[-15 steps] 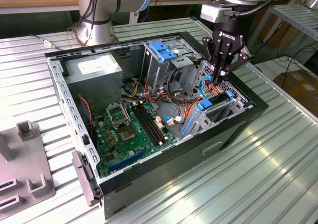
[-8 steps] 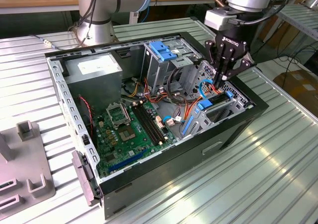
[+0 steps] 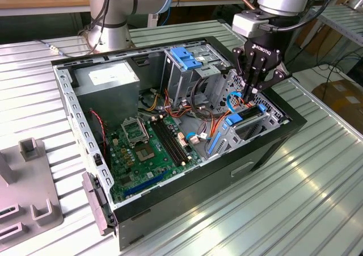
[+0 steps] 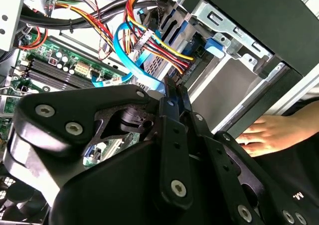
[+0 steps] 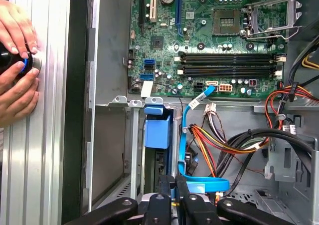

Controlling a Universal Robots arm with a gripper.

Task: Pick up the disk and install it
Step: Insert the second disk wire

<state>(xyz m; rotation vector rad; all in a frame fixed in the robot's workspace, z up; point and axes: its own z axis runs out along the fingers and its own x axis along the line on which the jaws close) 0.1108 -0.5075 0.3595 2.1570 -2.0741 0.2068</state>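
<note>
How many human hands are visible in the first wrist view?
2: one hand and a second hand just beside it, together on a dark object on the ribbed table outside the computer case.

Your exterior view looks down at an angle on the whole open computer case (image 3: pixel 187 202), from some way off. Both wrist views sit close, looking past the gripper (image 5: pixel 174 185) into the case; they share the motherboard (image 4: pixel 60 70) and blue cable (image 5: pixel 192 150).
</note>
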